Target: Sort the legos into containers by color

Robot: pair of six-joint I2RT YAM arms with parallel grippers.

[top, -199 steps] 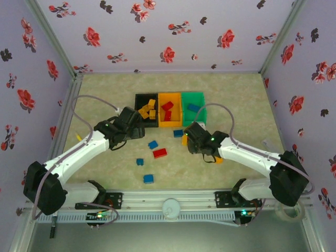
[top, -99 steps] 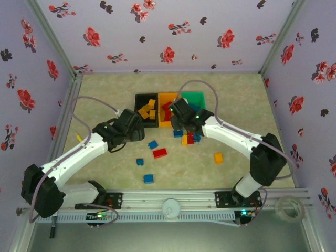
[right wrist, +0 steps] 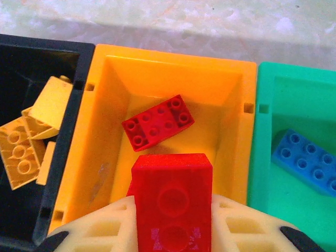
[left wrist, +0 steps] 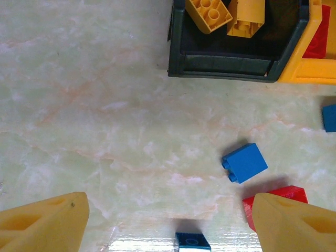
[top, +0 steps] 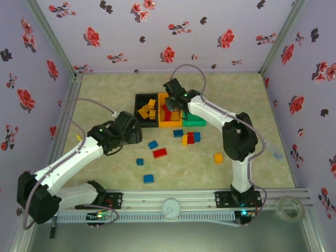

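My right gripper (top: 176,103) hangs over the orange bin (top: 170,125), shut on a red brick (right wrist: 172,194). Below it another red brick (right wrist: 157,122) lies inside the orange bin (right wrist: 173,60). The black bin (right wrist: 31,47) holds yellow bricks (right wrist: 23,147), and the green bin (right wrist: 294,73) holds a blue brick (right wrist: 304,160). My left gripper (top: 131,135) stands open near the black bin (top: 137,100), high over bare table. A blue brick (left wrist: 244,161) and a red brick (left wrist: 278,194) lie just ahead of its right finger (left wrist: 294,220).
Loose bricks lie on the table: a blue, yellow and red cluster (top: 190,138) in front of the green bin (top: 195,122), an orange-yellow one (top: 218,157) to the right, blue ones (top: 148,178) nearer the rail. A tape roll (top: 290,206) sits at the near right corner.
My right arm has swung from the loose bricks up and back over the orange bin, carrying the red brick. My left gripper has drifted slightly back toward the near left, still open.
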